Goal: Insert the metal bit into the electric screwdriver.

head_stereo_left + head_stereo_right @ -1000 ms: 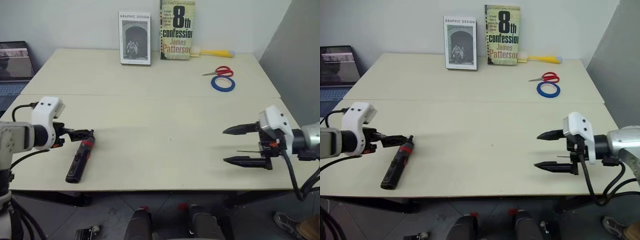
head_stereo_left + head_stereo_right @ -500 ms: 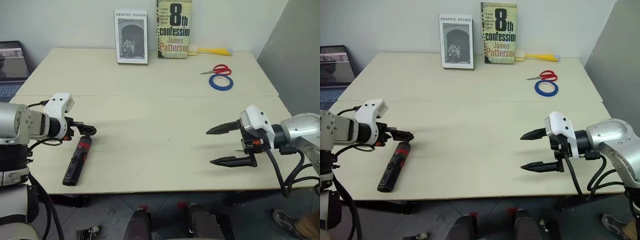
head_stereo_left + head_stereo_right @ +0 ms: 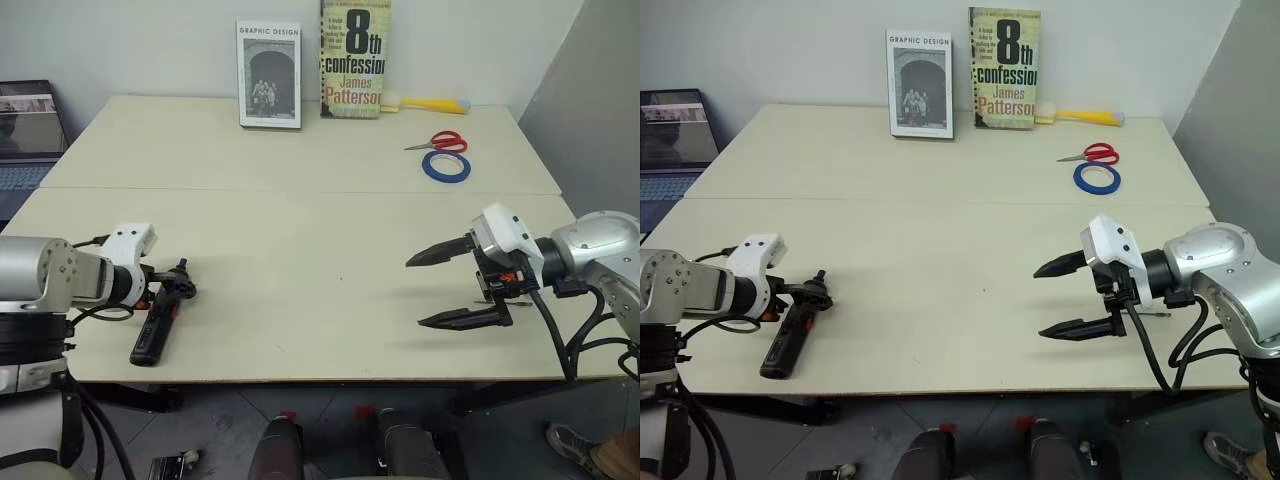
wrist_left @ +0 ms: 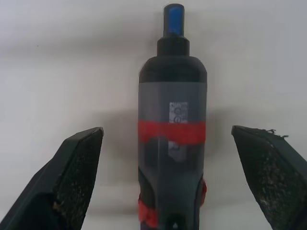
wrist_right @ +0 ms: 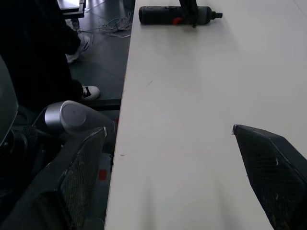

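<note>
Black and pen-shaped, the electric screwdriver [image 3: 158, 324] lies flat on the pale counter [image 3: 300, 250] near its front left edge, red band toward the narrower tip. The left hand [image 3: 177, 281] sits low over that tip end, its two fingers [image 4: 76, 167] spread wide on either side of the tool's body without touching it. Well apart to the right, the right hand [image 3: 445, 288] hangs above the counter, pointing left, fingers wide apart and nothing between them. A thin dark rod, perhaps the metal bit [image 3: 1152, 313], shows beside that wrist.
</note>
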Available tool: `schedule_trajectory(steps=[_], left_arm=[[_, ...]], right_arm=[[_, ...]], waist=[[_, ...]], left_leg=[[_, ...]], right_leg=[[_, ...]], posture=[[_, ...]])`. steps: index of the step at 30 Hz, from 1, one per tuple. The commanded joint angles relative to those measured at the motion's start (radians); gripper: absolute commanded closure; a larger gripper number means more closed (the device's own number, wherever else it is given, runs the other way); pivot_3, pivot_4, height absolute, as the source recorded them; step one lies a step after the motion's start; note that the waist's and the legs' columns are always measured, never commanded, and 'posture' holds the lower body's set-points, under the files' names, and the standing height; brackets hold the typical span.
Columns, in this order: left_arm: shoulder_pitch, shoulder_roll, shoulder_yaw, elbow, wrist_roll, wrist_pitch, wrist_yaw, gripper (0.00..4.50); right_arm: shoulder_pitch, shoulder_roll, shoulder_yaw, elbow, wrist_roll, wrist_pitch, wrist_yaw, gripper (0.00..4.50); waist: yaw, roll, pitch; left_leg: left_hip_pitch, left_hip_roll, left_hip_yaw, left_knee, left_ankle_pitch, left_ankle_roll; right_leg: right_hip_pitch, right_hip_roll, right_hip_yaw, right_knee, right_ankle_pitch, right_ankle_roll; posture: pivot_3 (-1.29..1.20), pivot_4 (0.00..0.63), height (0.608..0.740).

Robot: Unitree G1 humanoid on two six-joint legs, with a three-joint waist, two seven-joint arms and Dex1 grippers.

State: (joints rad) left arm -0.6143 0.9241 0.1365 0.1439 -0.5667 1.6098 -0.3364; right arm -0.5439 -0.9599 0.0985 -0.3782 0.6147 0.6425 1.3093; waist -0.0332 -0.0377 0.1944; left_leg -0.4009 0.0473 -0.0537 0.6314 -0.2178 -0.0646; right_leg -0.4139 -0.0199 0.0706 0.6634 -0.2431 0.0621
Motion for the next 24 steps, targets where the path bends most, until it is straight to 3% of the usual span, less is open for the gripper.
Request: schedule_trajectory(steps=[1,13,18,24], left_arm=[[-0.061,-0.016,0.029,0.047,0.017,0.005,0.033,0.00],[-0.173,-0.049,-0.060,0.169,0.089,-0.012,-0.007,0.00],[-0.165,-0.045,-0.084,0.167,0.097,0.001,-0.037,0.92],[-0.157,-0.044,-0.102,0.189,0.117,-0.017,-0.068,2.16]], right_arm=[[-0.009,-0.006,-0.023,-0.014,0.007,-0.011,0.014,0.02],[0.004,-0.014,-0.033,-0.024,0.021,0.000,0.023,0.02],[-0.001,-0.002,-0.040,-0.016,0.020,-0.021,0.031,0.00],[-0.099,0.086,-0.040,0.020,0.049,-0.046,0.025,0.00]], waist=[[0.000,0.000,0.000],[0.000,0.000,0.000],[0.000,0.000,0.000],[-0.002,0.000,0.000]], left_leg=[[0.000,0.000,0.000,0.000,0.000,0.000],[0.000,0.000,0.000,0.000,0.000,0.000],[0.000,0.000,0.000,0.000,0.000,0.000],[0.001,0.000,0.000,0.000,0.000,0.000]], right_leg=[[0.000,0.000,0.000,0.000,0.000,0.000],[0.000,0.000,0.000,0.000,0.000,0.001],[0.000,0.000,0.000,0.000,0.000,0.001],[0.001,0.000,0.000,0.000,0.001,0.001]], posture=[[0.00,0.150,0.740],[0.00,0.150,0.740],[0.00,0.150,0.740],[0.00,0.150,0.740]])
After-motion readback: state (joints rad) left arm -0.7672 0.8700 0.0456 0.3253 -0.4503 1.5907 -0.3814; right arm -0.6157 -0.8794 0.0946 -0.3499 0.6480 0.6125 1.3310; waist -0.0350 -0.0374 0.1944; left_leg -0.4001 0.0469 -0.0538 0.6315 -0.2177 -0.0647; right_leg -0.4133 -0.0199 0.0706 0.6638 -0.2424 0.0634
